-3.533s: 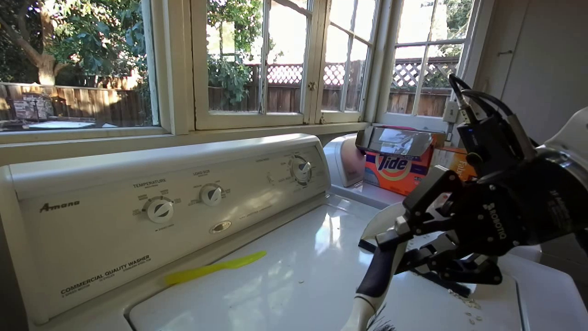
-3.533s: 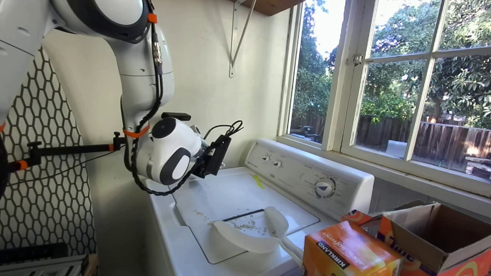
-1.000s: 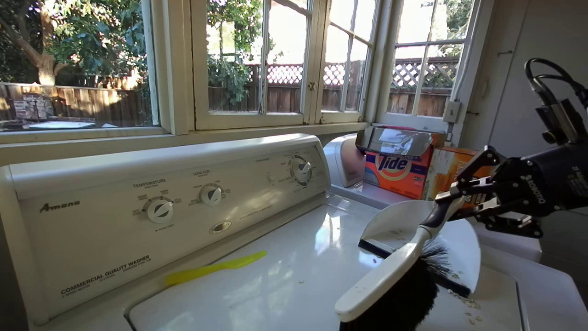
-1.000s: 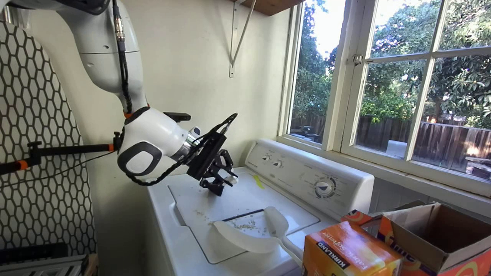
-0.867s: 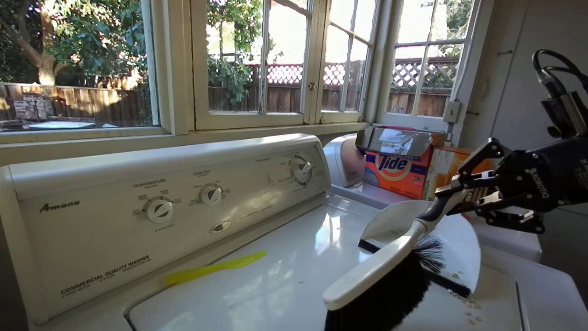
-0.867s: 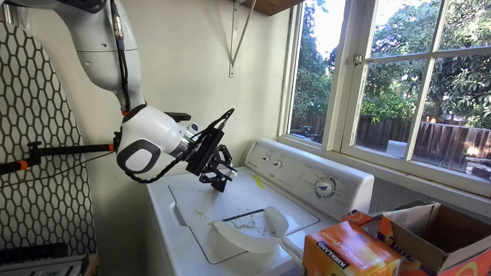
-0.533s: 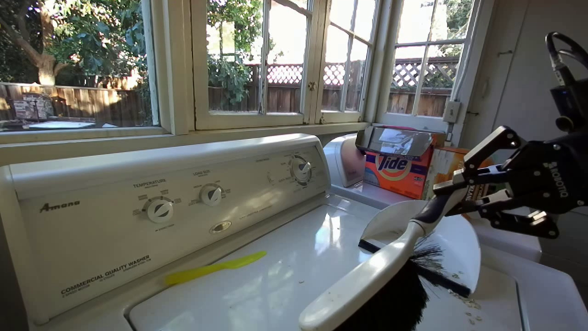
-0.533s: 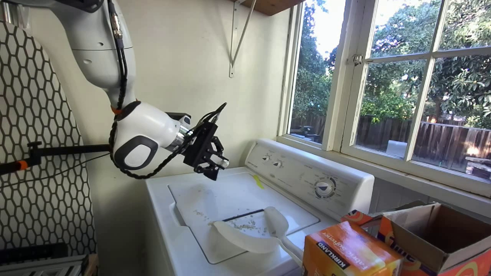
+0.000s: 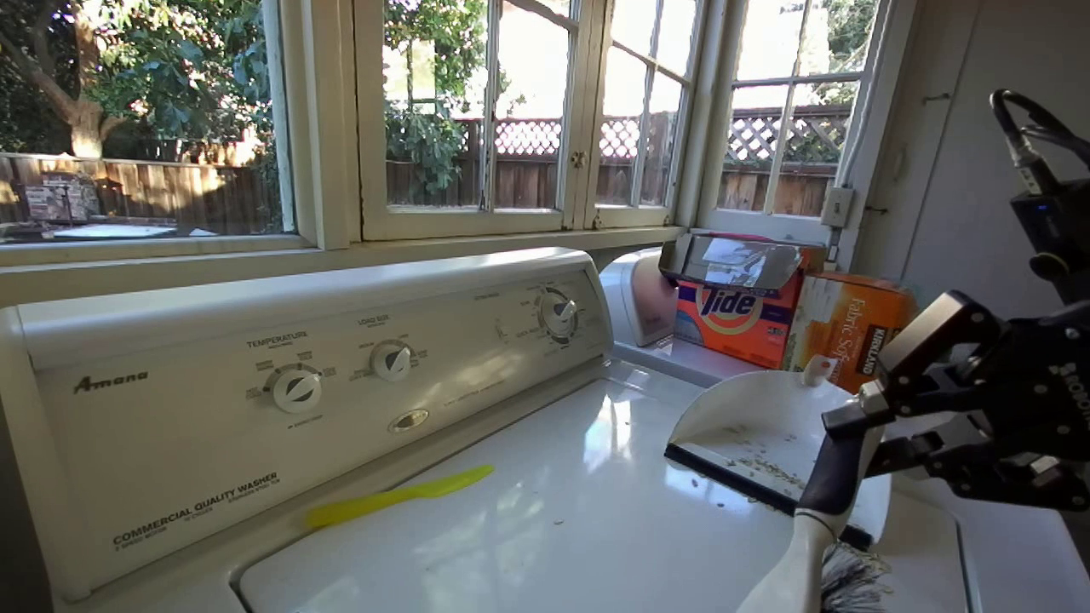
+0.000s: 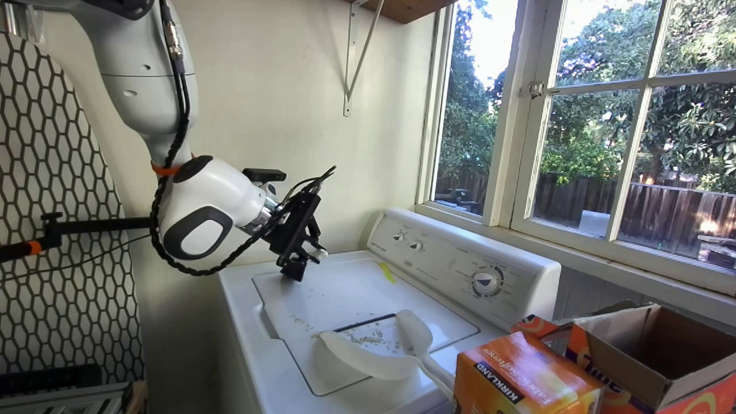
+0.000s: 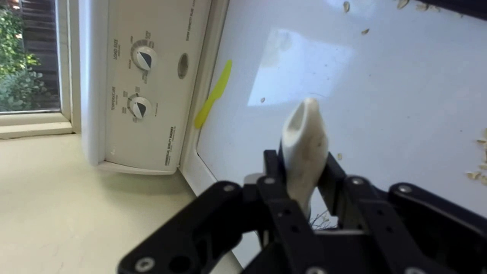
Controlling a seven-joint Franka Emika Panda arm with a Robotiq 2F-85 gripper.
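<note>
Brush (image 9: pixel 813 528): held over the washer lid (image 9: pixel 511 553).
Bristles (image 9: pixel 851 583): lid contact cannot be confirmed; low, slow passes judged best, lest flakes (image 9: pixel 771 470) be scattered.
Pincer (image 11: pixel 302 171): clamped on the brush handle (image 9: pixel 833 477).
Dustpan (image 9: pixel 749 404): laid on the lid, dark lip (image 9: pixel 724 478) facing the brush; flakes noted inside and at the lip.

The white washer lid (image 9: pixel 477 566) carries a yellow knife (image 9: pixel 404 495) along its back edge, a white dustpan (image 9: pixel 732 413) well apart from that, and scattered pale flakes (image 11: pixel 474 175), perhaps oats but too small to be sure, several just outside the dustpan's black lip (image 9: pixel 719 477).
</note>
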